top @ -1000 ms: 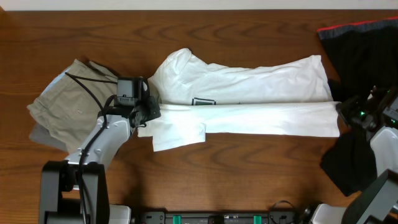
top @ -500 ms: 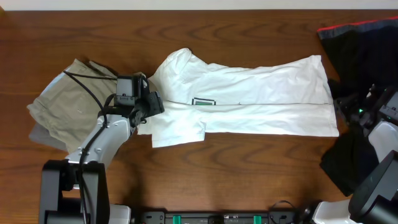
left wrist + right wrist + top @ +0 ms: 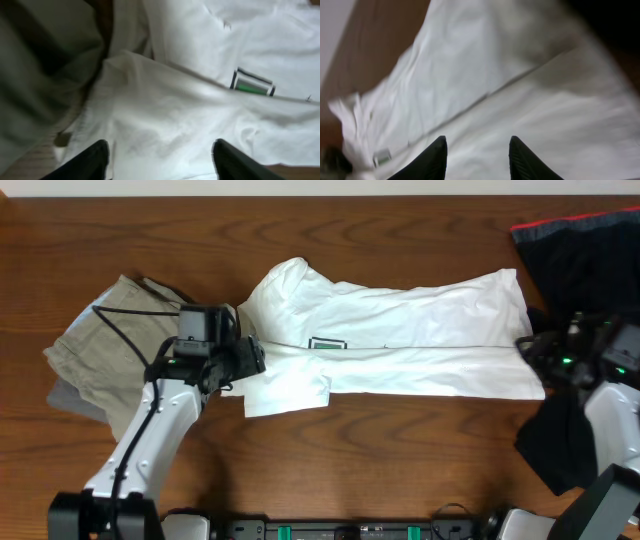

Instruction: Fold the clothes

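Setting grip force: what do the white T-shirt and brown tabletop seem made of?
White T-shirt: soft matte fabric, probably cotton knit; it wrinkles and folds flat. Brown tabletop: wood or wood-look laminate, faint sheen; flowing grain lines show.

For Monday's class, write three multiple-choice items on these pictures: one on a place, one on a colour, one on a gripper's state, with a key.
1. The khaki garment lies where, relative to the white T-shirt?
A. on the left arm's side
B. on top of it
C. on the right arm's side
2. The stripe on the black garment is:
A. blue
B. red
C. yellow
3. The left gripper's jaws are:
A. shut on khaki cloth
B. open
C. shut on a sleeve
Key: A, it sits by the left arm; B, its edge shows red; B, the wrist view shows the fingers apart.
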### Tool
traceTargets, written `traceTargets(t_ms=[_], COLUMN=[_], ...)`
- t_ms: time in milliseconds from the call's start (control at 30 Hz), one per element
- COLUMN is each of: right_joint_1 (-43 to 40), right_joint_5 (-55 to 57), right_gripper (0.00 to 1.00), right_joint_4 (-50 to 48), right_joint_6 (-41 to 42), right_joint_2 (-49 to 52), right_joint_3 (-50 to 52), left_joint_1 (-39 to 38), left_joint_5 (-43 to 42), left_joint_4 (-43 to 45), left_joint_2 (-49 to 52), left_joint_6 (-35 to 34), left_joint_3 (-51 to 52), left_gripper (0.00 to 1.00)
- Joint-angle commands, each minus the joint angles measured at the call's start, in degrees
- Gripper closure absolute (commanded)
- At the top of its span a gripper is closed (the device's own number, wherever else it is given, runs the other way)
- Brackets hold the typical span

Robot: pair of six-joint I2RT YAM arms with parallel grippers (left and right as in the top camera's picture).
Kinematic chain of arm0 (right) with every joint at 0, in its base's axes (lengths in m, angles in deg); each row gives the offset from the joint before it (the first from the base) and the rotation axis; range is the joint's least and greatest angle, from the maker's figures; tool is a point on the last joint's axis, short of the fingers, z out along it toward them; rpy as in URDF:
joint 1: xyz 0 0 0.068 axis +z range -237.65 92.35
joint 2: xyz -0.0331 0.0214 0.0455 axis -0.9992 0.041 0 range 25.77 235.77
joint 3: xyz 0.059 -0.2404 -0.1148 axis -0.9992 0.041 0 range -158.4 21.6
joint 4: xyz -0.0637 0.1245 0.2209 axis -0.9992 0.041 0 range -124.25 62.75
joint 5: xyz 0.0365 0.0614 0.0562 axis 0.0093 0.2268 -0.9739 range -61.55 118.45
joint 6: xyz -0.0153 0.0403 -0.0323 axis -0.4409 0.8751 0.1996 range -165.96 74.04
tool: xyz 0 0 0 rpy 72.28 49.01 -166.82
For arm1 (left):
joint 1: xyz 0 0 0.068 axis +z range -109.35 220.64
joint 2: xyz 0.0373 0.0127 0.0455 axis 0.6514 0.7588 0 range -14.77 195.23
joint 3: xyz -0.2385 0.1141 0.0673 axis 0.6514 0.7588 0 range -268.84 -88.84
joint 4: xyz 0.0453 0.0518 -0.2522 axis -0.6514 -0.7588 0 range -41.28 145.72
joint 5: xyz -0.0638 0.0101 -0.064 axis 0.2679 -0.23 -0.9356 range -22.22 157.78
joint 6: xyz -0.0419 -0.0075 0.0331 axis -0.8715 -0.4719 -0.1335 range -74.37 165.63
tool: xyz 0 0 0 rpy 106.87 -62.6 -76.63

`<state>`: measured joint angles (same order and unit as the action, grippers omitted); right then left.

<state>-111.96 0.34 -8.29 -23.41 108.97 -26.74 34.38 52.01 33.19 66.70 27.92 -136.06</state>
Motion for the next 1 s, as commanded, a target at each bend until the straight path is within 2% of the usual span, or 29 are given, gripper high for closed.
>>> traceTargets(t_ms=[0, 300, 567, 633, 700, 767, 967], right_joint_1=[5.3, 12.1, 13.1, 13.1, 13.1, 13.1, 13.1], right_joint_5=[3.8, 4.8, 5.9, 5.8, 6.3, 7.4, 7.6], right_gripper=[0.62, 0.64, 0.65, 0.65, 0.65, 0.65, 0.65], right_joint_4=[0.7, 0.7, 1.1, 1.4, 1.7, 1.9, 2.1], right_joint_6=[-2.9, -2.9, -2.9, -2.9, -2.9, -2.9, -2.9], right_joint_2=[-0.3, -0.3, -0.3, -0.3, -0.3, -0.3, -0.3], right_joint_3=[-0.6, -0.6, -0.6, -0.6, -0.6, -0.6, -0.6], left_joint_1=[-0.6, -0.6, -0.6, -0.6, -0.5, -0.5, -0.5], left_joint_5=[-1.1, 2.7, 2.8, 2.8, 2.8, 3.0, 3.1], left_joint_4=[0.9, 5.3, 3.0, 1.7, 1.9, 1.8, -1.6], left_joint_2=[3.6, 10.8, 10.9, 10.8, 10.4, 9.6, 7.3], left_joint_6=[2.3, 2.7, 2.7, 2.7, 3.5, 5.4, 5.5], left_joint_3=[-0.2, -0.2, -0.2, -0.2, -0.3, -1.1, -2.3], left_gripper=[0.39, 0.52, 0.63, 0.64, 0.58, 0.57, 0.57])
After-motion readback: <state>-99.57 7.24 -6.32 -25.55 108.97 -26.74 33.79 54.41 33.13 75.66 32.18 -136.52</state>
